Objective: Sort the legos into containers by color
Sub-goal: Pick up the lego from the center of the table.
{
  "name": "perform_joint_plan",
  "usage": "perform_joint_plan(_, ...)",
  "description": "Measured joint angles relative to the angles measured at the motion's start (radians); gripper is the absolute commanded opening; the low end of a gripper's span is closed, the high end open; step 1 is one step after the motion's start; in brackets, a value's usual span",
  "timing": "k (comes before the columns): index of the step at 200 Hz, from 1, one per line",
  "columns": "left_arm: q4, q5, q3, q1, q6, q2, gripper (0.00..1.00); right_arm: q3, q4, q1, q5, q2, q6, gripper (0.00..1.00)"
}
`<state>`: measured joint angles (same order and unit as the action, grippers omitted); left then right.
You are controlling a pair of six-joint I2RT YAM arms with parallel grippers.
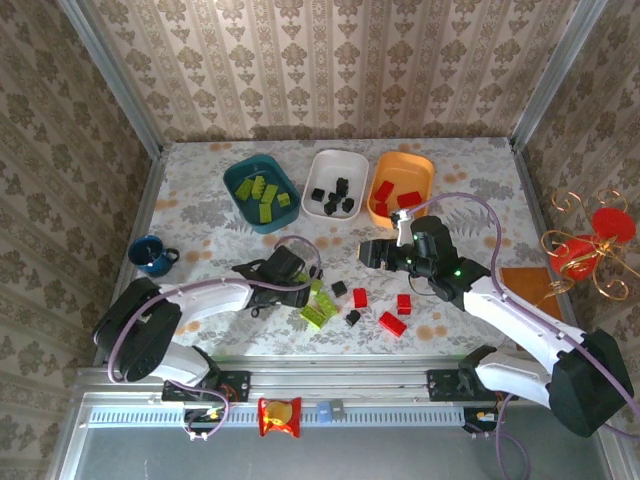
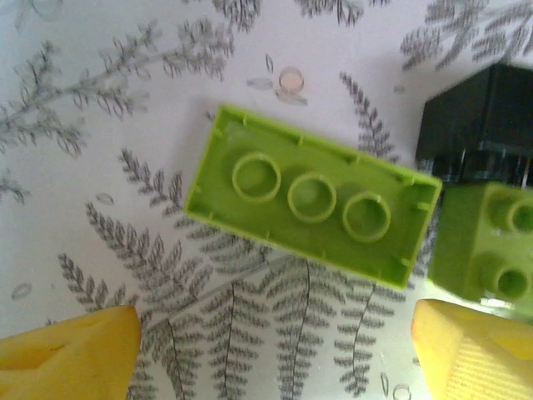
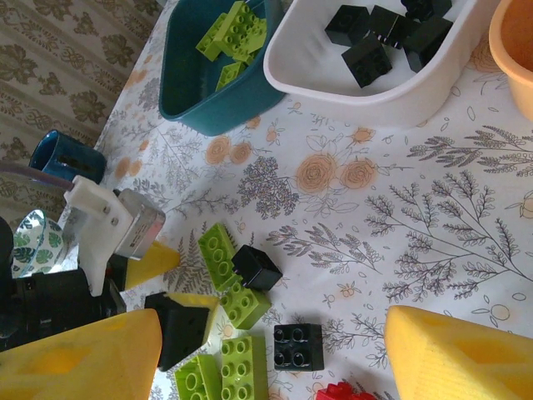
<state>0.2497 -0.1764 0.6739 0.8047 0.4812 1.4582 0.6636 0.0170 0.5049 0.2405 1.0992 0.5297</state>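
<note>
The legos lie loose in the middle of the table: lime-green ones, black ones and red ones. My left gripper is open just above an upside-down green brick, with bare table between its yellow fingers. A black cube and a second green brick sit to that brick's right. My right gripper hangs open over the table, nothing in it; a black brick and green bricks lie below. The containers stand at the back: teal tray with green, white tray with black, orange tray with red.
A dark blue mug stands at the left of the table. In the right wrist view a small leaf-patterned bowl sits near the mug. A red and gold ornament hangs past the right wall.
</note>
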Motion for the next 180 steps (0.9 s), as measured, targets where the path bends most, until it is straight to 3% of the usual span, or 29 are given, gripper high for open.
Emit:
perform_joint_plan(102,-0.055,-0.068,0.093,-0.01,-0.042,0.14,0.85,-0.018,0.009,0.003,-0.005,-0.032,-0.004,0.73)
perform_joint_plan(180,-0.109,-0.046,0.1,-0.025,-0.063,0.159,0.6,-0.018,0.01,0.004,-0.026,-0.035,-0.004,0.73)
